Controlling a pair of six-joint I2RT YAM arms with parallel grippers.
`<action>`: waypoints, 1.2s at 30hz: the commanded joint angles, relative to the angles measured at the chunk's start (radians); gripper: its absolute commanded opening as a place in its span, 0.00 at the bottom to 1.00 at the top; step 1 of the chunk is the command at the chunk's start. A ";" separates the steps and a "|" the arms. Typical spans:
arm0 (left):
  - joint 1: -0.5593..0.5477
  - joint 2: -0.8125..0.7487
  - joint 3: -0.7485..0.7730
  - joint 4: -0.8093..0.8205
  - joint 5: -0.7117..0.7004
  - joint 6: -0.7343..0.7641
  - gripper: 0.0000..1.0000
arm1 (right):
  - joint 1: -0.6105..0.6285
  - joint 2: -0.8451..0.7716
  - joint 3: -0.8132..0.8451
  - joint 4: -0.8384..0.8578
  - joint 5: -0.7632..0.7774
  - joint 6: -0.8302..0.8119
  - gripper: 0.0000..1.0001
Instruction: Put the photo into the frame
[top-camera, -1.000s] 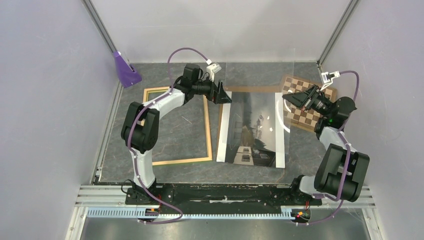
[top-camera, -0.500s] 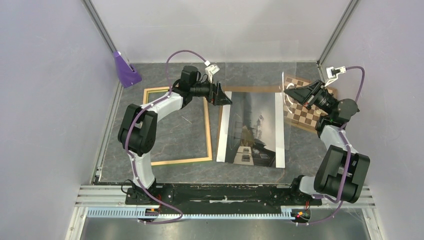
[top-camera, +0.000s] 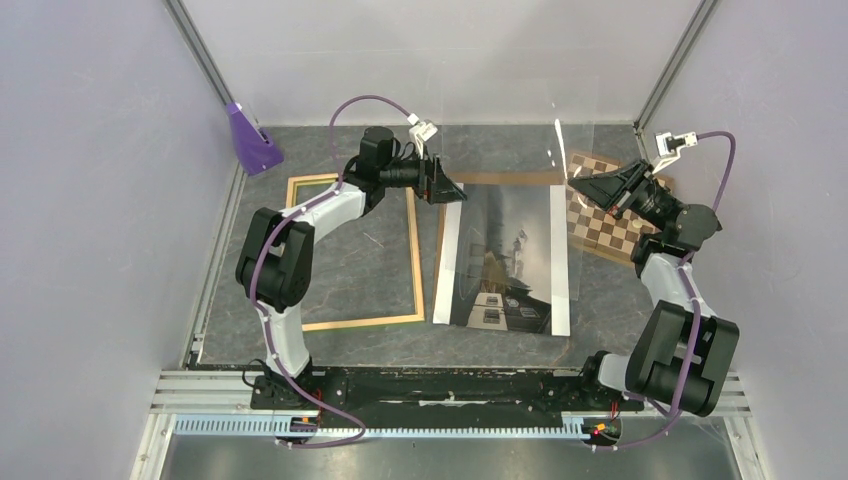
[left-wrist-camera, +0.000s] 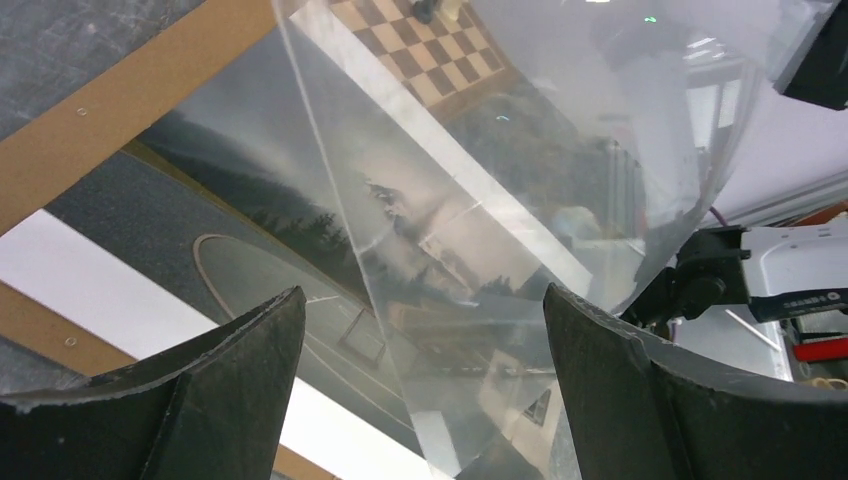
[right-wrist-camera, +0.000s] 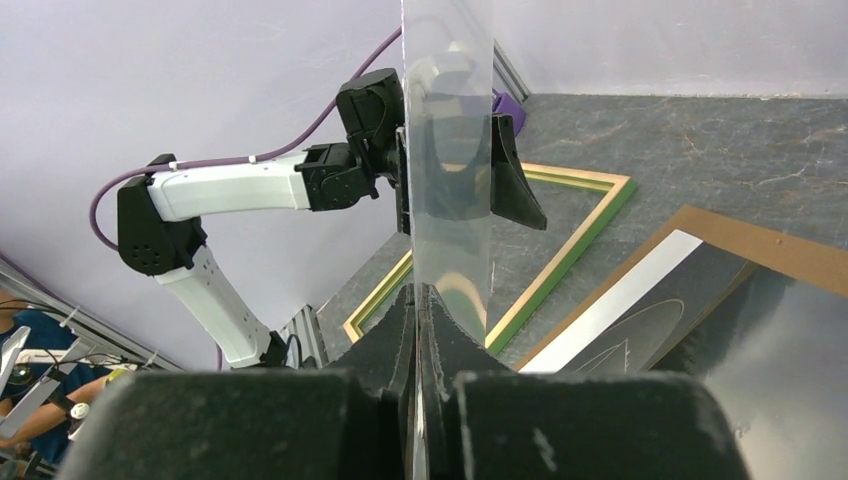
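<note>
The photo lies face up in the middle of the tabletop. It rests on a brown hardboard panel, whose edge shows along the photo's far side. The frame lies flat just to the left, pale wood side up, with nothing inside its rails. So the main step is not yet done: photo and frame sit side by side, not joined.

The right tool is clamped fully shut on the edge of a clear sheet. It holds the sheet raised and steeply tilted over the photo's far right corner, beside the chessboard. The sheet is probably the frame's glazing, though it is hard to trace from above. The left tool is spread wide with an edge of the sheet between its fingers, not yet gripped. It hovers over the photo's far left corner, facing the sheet.

What seems left is to set the sheet down, likely into the frame, then move the photo in and back it with the panel.
</note>
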 joint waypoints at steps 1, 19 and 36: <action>-0.011 -0.004 0.011 0.113 0.063 -0.106 0.92 | 0.005 -0.031 0.017 0.019 0.030 -0.002 0.00; -0.013 -0.113 -0.152 0.346 0.119 -0.289 0.51 | 0.007 -0.039 0.029 -0.035 0.040 -0.049 0.00; -0.014 -0.186 -0.157 0.268 0.130 -0.261 0.05 | 0.007 -0.049 0.005 -0.142 0.040 -0.163 0.00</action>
